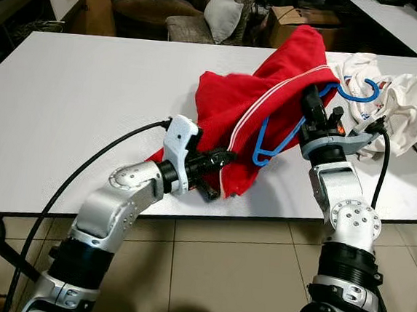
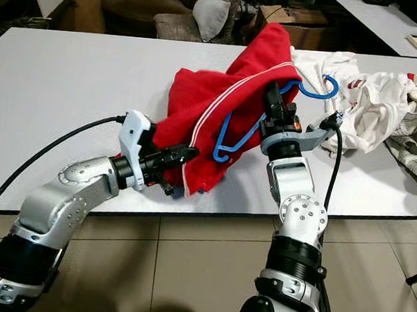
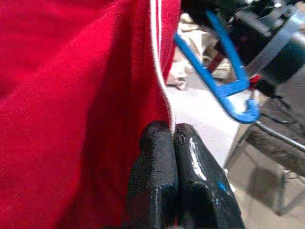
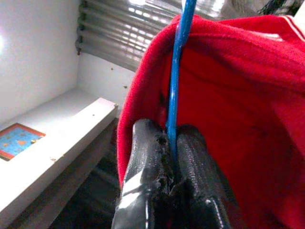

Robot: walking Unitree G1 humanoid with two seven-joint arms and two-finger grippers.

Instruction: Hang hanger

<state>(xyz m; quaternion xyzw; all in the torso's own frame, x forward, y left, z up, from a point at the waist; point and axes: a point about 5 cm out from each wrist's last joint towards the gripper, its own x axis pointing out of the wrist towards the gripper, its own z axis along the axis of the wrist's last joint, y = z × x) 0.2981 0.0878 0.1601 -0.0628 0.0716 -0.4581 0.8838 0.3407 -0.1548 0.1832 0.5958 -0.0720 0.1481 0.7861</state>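
Blue hanger [image 1: 283,137] inside red garment [image 1: 261,102]

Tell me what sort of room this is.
Probably a living room in a home: an armchair with cushions stands behind the white table, where a red garment and other laundry lie.

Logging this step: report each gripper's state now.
Left gripper: closed on the red garment's white-piped edge.
Right gripper: closed on the blue hanger, partly inside the garment.
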